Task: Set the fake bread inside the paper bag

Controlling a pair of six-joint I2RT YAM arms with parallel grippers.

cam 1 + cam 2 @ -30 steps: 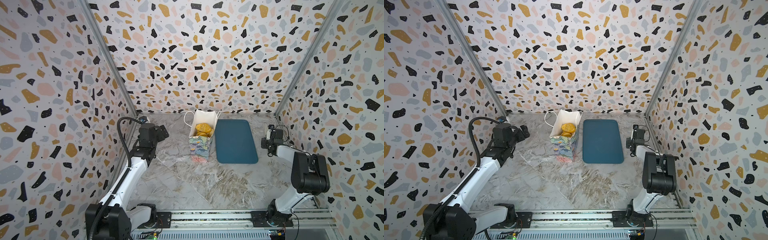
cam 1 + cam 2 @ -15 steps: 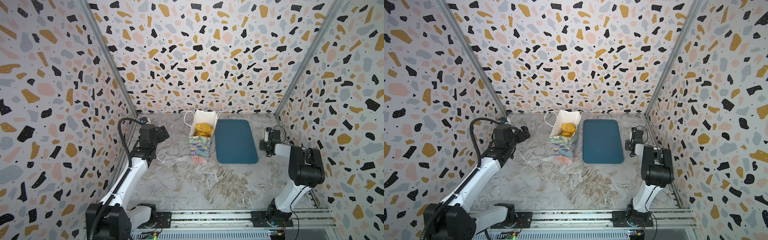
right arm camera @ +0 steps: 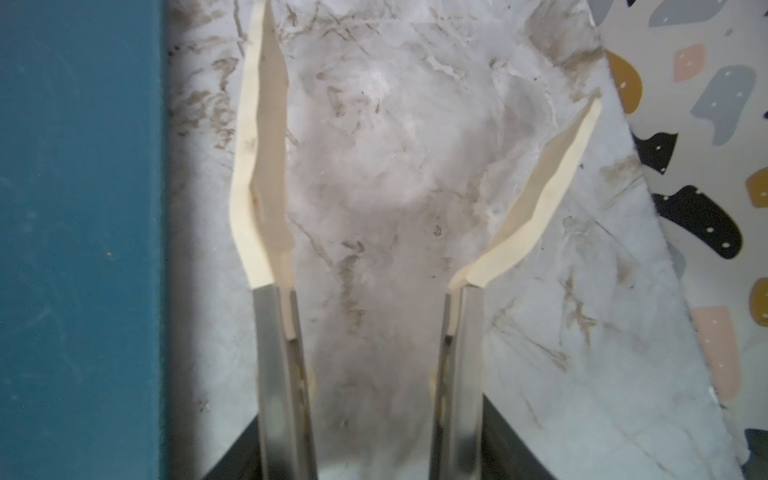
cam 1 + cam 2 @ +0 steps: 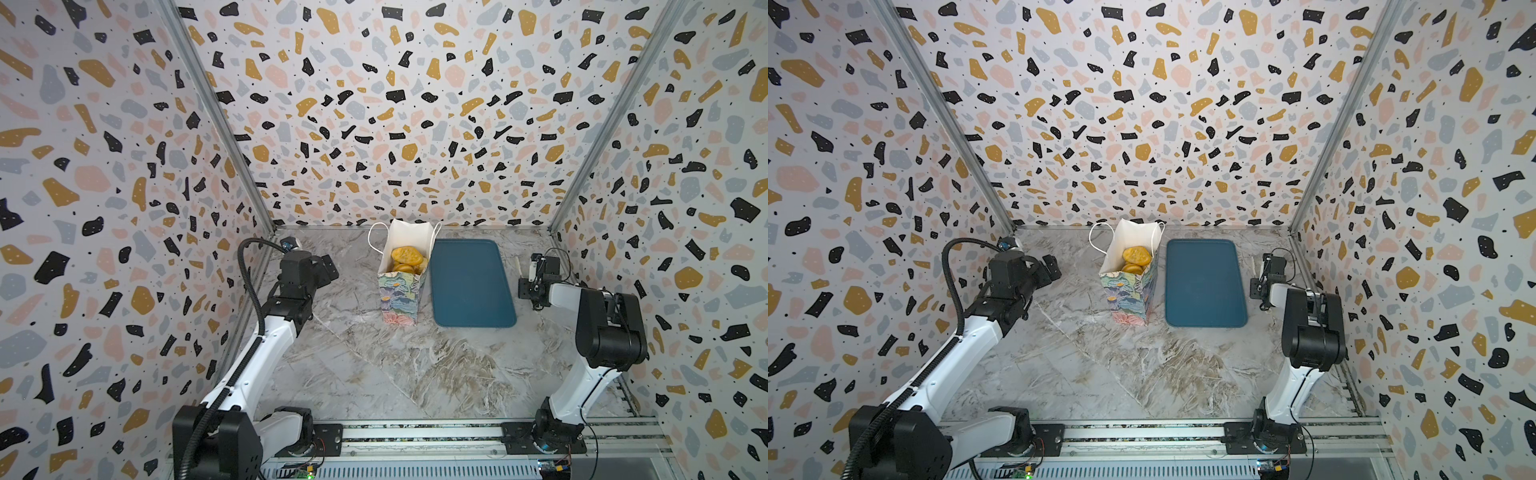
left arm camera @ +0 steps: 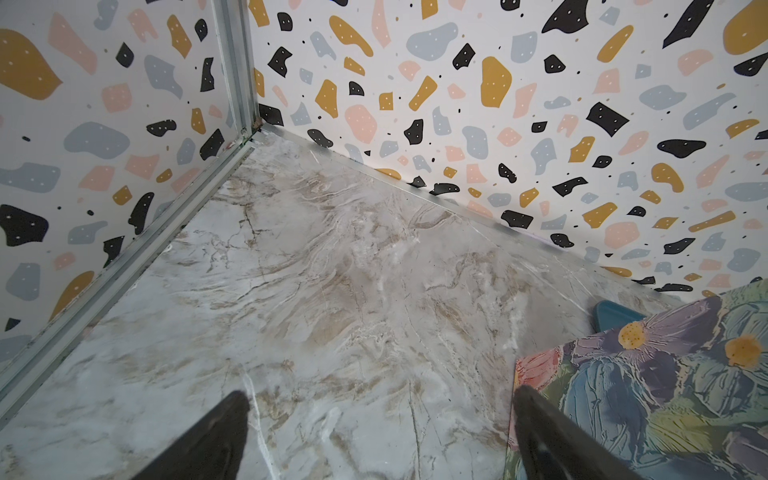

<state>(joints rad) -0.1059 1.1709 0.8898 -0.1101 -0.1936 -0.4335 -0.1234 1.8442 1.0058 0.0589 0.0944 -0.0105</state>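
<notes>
The paper bag (image 4: 400, 299) (image 4: 1130, 301) stands upright and open at mid-back, its flowered side also in the left wrist view (image 5: 665, 374). Golden-brown fake bread (image 4: 406, 257) (image 4: 1136, 255) fills it near the top. My left gripper (image 4: 328, 268) (image 4: 1052, 266) (image 5: 380, 395) hovers open and empty to the bag's left, near the left wall. Right of the tray, my right gripper (image 4: 524, 266) (image 4: 1258, 270) (image 3: 432, 54) has its cream fingertips (image 3: 262, 166) spread over bare floor, holding nothing.
A flat dark teal tray (image 4: 471, 286) (image 4: 1204, 284) (image 3: 79, 208) lies bare just right of the bag. Speckled walls close in the left, back and right sides. The marble floor (image 4: 395, 365) stretches toward the front rail.
The right gripper's fingers have spread from nearly shut to apart, and the right arm has shifted slightly beside the tray. The left arm, bag and bread have not moved.
</notes>
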